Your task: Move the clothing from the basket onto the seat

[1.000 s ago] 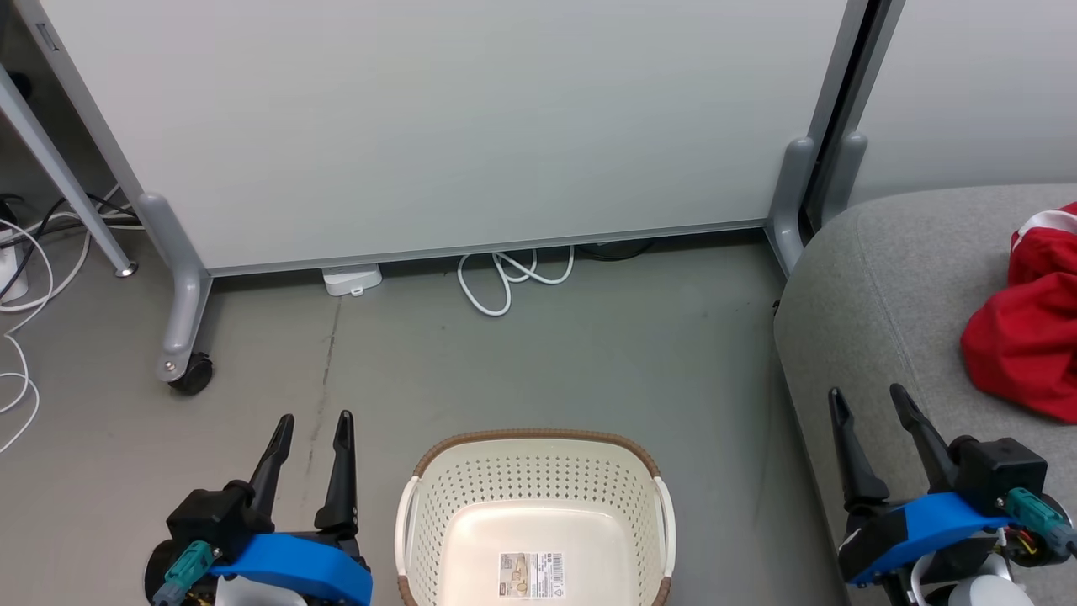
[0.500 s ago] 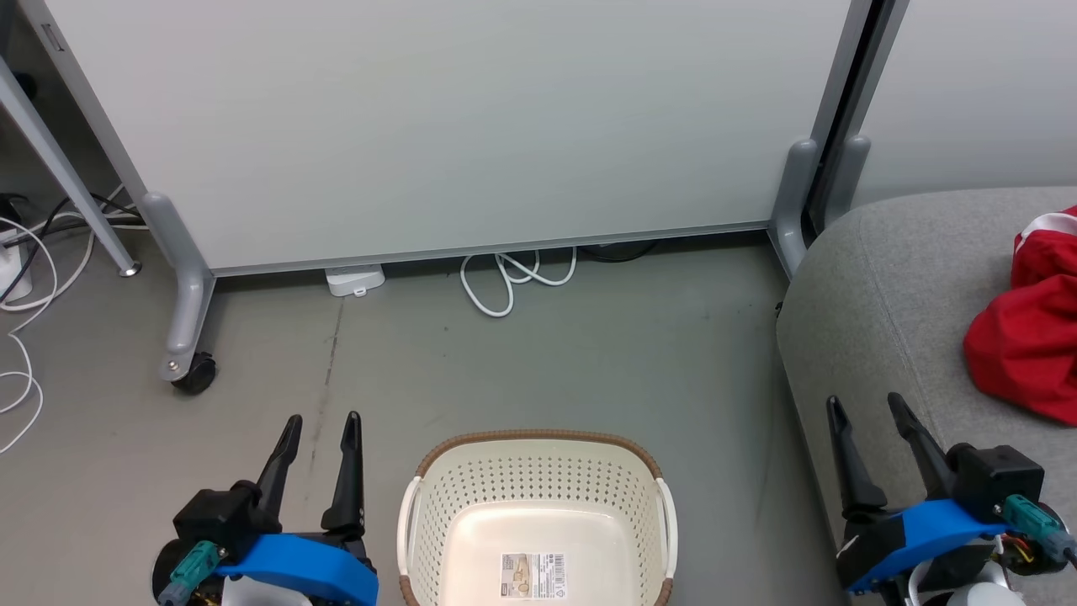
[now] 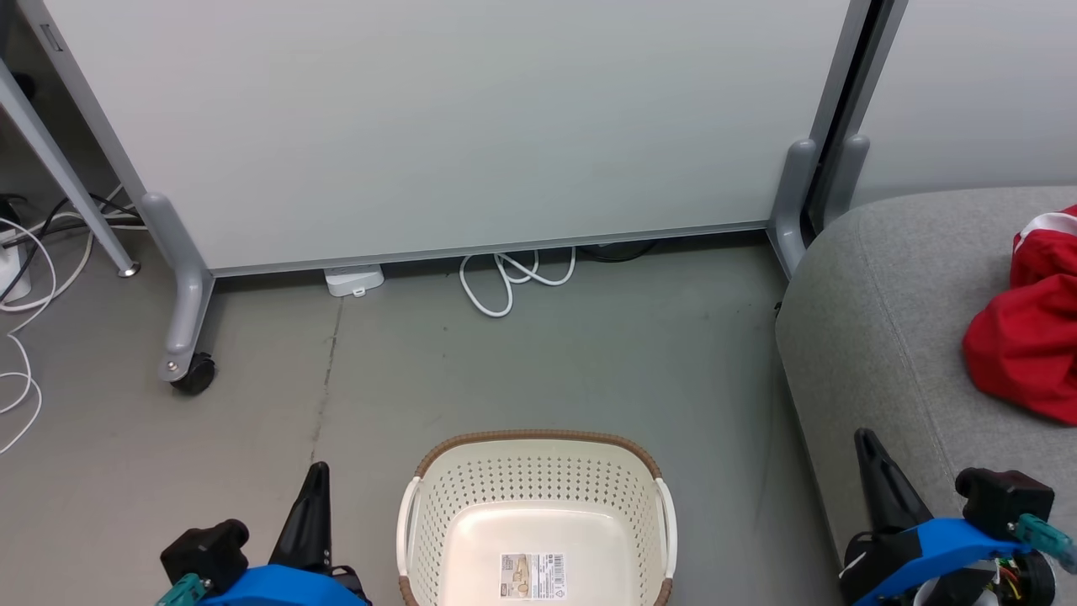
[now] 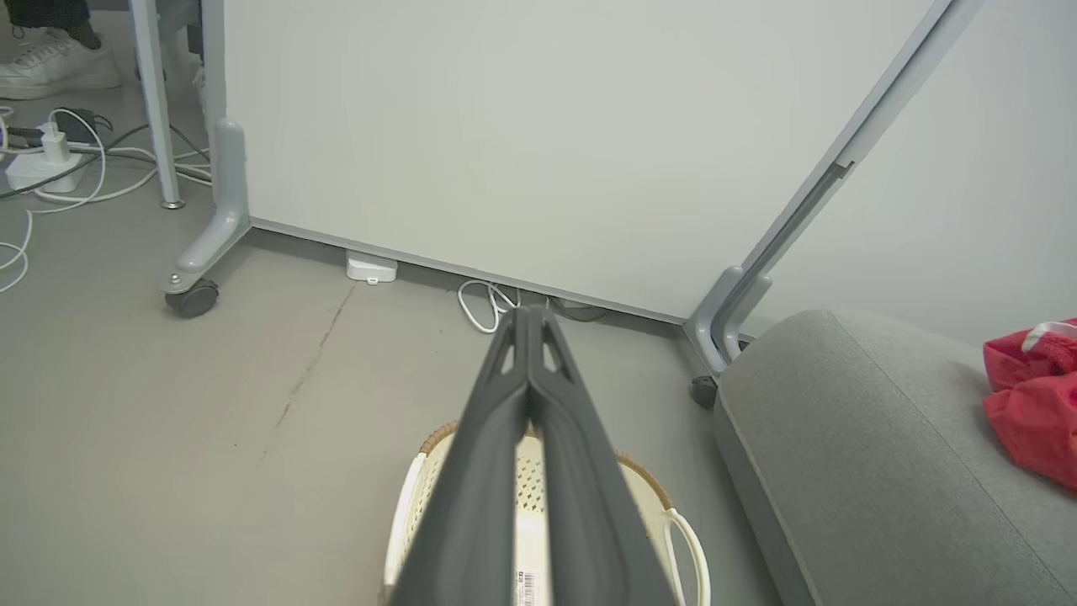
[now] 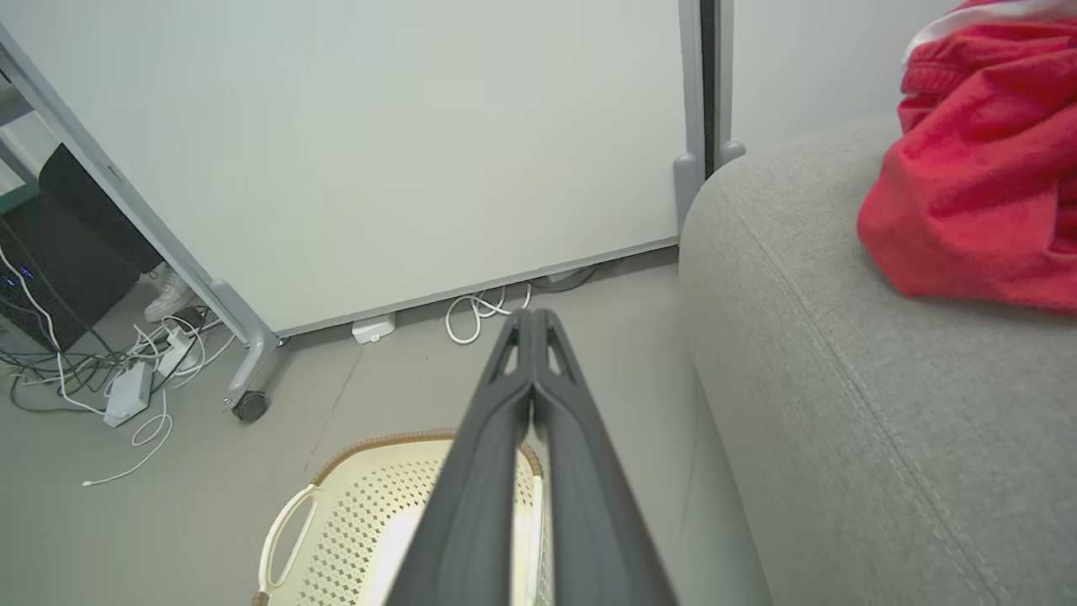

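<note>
Left gripper (image 3: 317,471) and right gripper (image 3: 865,439) have both closed and dropped lower.

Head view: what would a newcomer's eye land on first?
The bright red clothing stands out most, heaped on the grey seat at the right edge. Next is the cream basket on the floor at bottom centre, with nothing in it but a printed label. The left hand and the right hand flank it, both shut and holding nothing.
</note>
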Tool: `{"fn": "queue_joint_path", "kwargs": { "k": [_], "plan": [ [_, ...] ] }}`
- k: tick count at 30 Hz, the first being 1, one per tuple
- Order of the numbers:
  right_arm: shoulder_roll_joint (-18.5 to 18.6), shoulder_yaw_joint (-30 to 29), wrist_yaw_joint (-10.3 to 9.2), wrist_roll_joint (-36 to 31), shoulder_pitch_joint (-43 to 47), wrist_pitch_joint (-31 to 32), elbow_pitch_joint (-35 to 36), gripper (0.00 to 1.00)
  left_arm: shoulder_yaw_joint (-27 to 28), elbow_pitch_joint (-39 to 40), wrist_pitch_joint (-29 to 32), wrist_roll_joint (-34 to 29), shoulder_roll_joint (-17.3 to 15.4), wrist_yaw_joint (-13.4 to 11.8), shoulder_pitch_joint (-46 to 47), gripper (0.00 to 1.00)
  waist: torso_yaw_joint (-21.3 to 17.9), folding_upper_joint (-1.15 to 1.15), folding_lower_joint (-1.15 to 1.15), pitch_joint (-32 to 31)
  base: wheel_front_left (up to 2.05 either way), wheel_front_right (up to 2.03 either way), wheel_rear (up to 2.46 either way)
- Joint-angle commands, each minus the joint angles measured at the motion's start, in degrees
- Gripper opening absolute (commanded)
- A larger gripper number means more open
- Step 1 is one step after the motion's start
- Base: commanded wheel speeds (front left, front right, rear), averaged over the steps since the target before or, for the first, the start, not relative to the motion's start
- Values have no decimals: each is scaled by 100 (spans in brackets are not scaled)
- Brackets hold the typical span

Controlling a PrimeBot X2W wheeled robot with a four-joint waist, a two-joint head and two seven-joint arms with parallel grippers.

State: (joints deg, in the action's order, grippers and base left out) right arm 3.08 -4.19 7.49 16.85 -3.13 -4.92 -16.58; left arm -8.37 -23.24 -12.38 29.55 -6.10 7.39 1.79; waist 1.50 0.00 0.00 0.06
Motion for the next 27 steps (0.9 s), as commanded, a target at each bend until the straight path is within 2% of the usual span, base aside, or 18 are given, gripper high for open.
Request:
{"fn": "queue_joint_path", "kwargs": {
  "k": [1,27],
  "plan": [
    [8,-27,0,217,-108,37,103,0,70,126,40,176,-4,1,154,0,-2,0,0,0,0,0,0],
    [-2,-82,0,2662,-183,390,184,0,551,402,657,2206,103,5,276,0,-35,0,0,3,0,0,0]
  ]
}}
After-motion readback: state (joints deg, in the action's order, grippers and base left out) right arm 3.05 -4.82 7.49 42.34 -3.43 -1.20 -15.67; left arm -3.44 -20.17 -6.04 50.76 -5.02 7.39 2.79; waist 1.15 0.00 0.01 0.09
